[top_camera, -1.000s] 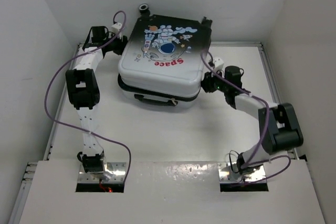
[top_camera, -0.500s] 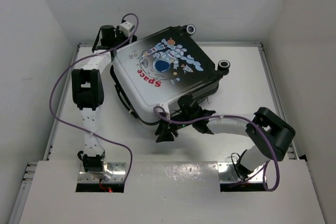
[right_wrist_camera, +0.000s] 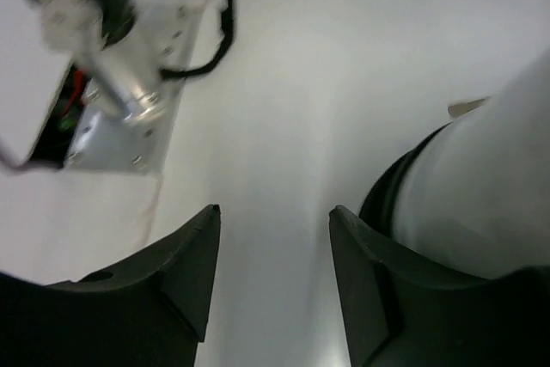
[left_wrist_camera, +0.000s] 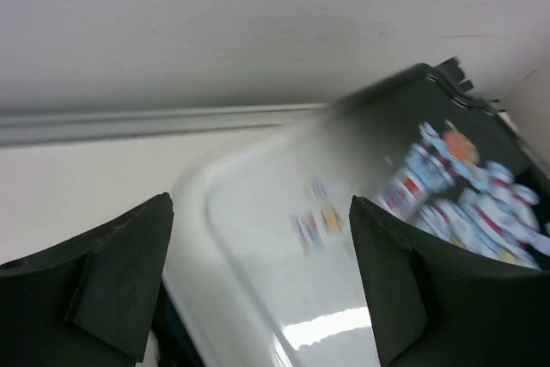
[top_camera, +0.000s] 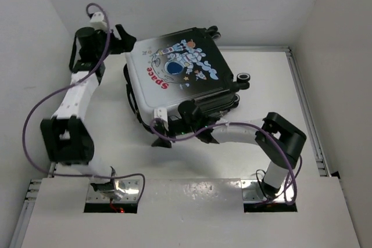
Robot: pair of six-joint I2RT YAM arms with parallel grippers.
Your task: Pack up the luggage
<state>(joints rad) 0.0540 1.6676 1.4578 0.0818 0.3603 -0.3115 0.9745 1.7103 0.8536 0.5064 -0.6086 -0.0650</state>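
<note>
Both arms have shifted left since the last frame. The left arm's elbow has swung outward, and the left fingers [left_wrist_camera: 103, 290] are spread over the shell's far-left corner. The right arm stretches along the near side, right fingers [right_wrist_camera: 172, 281] apart on nothing. One closed luggage [top_camera: 180, 71] lies far-centre on the bench [top_camera: 273, 97], its long axis running near-left to far-right, with two wheels [top_camera: 243, 78] at the far-right end.

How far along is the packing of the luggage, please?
Done: the luggage lies closed, astronaut shell up, on the table. In hand: nothing; the left gripper at its far corner and right gripper at its near corner are both open. Remaining: I cannot tell whether it is zipped.
</note>
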